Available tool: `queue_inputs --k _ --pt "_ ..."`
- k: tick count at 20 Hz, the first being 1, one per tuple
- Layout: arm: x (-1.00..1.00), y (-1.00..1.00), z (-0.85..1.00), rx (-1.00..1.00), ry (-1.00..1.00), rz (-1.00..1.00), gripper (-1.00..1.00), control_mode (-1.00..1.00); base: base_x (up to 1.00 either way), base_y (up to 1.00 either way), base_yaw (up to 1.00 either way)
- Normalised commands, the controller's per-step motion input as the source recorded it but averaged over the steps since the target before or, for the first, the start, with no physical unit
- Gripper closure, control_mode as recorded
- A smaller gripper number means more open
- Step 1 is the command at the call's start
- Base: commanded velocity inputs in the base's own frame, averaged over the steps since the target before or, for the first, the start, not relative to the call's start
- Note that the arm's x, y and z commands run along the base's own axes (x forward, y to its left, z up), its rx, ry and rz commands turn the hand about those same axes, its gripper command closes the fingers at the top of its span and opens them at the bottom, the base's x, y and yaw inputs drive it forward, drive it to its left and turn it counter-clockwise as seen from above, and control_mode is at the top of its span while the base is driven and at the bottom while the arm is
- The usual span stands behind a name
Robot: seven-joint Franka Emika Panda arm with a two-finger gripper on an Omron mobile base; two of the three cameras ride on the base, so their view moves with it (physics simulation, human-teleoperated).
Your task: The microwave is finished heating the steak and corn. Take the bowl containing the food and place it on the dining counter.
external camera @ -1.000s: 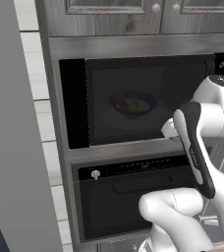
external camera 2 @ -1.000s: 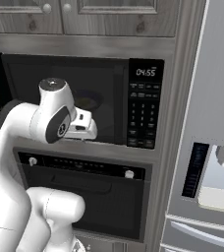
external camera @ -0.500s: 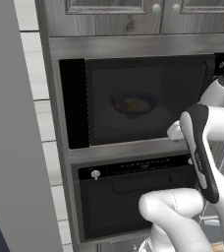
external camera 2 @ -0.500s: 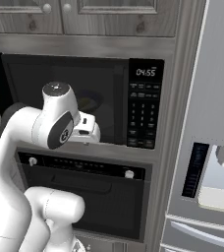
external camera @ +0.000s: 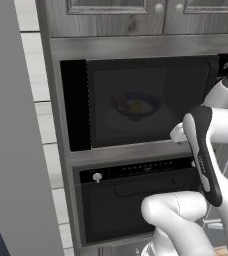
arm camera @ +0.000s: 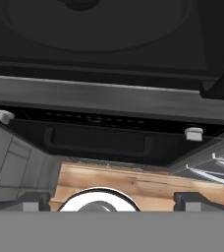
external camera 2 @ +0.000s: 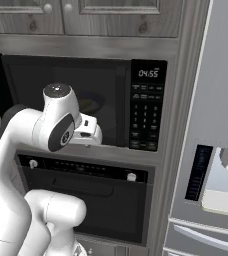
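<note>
The microwave (external camera: 136, 102) is black with a dark glass door, and through it the bowl (external camera: 134, 105) shows dark blue, holding the yellow corn (external camera: 136, 106) and the reddish-brown steak (external camera: 121, 101); its keypad panel (external camera 2: 147, 111) on the right is black with pale buttons and a pale clock readout. Below it the oven (external camera 2: 86, 197) is black with two small white knobs, set in grey wood-grain cabinets (external camera: 116, 10) with round silver knobs. To the right stands a silver-grey fridge (external camera 2: 216, 125), the floor (arm camera: 133, 187) is light wood planks, and the arm (external camera 2: 31, 150) is white with dark joints.
</note>
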Motion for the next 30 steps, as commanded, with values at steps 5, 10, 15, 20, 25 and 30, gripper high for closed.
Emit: queue_inputs --k 5,10,15,20,25,30 --pt "-0.02 -0.04 0.0 0.0 0.0 0.0 -1.0 1.0 -0.17 -0.35 0.0" --pt "0.0 0.0 0.0 0.0 0.0 0.0 -1.0 1.0 -0.31 -0.53 0.0" --pt "0.0 0.0 0.0 0.0 0.0 0.0 -1.0 1.0 -0.51 -0.36 0.0" --pt "0.0 0.0 0.0 0.0 0.0 0.0 -1.0 1.0 -0.52 -0.31 0.0" --pt "-0.01 0.0 0.0 0.0 0.0 0.0 -1.0 -1.0 -0.08 -0.04 0.0" --pt "0.0 0.0 0.01 0.0 0.0 0.0 -1.0 -1.0 0.0 0.0 0.0"
